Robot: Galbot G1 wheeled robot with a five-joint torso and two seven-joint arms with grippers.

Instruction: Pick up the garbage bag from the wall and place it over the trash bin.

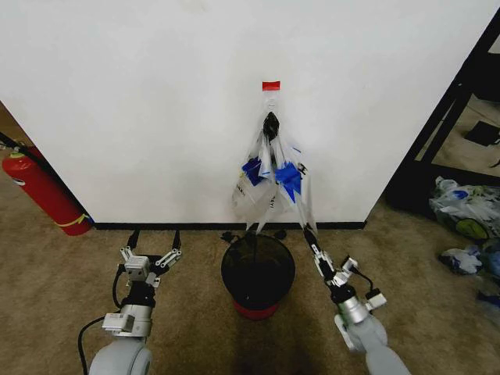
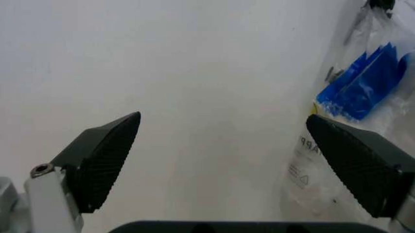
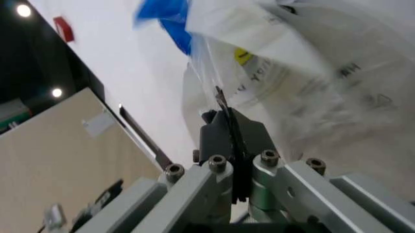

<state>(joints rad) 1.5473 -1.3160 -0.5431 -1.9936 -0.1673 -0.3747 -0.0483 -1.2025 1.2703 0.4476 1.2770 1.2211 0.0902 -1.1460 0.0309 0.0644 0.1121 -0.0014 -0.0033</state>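
At 12 o'clock of the head view, the garbage bag (image 1: 271,183) is hanging on the wall (image 1: 156,101) from a hook under a strip of red tape (image 1: 270,85), bunched with other printed bags at a black knot (image 1: 270,123). The trash bin (image 1: 258,273) is sitting directly under it, at 6 o'clock from the bag, on the carpet (image 1: 62,289). The right gripper (image 1: 308,234) is reaching up at 5 o'clock of the bag, its tips at the lower hem; in the right wrist view the jaws are pressed together with a thin edge of plastic apparently pinched between them, so it reads as gripping the bag (image 3: 292,73). The left gripper (image 1: 154,241) is waiting at 9 o'clock of the bin, jaws spread wide, pads (image 2: 104,153) facing bare wall, bag (image 2: 356,97) off at the side. Red fire extinguisher (image 1: 43,191) is leaning at far 9 o'clock. Judgement: the step is taking the bag off the hook; doing it well likely means keeping the pinch firm, lifting before pulling away so the handle clears the hook, and taking only one bag, not the whole bunch.
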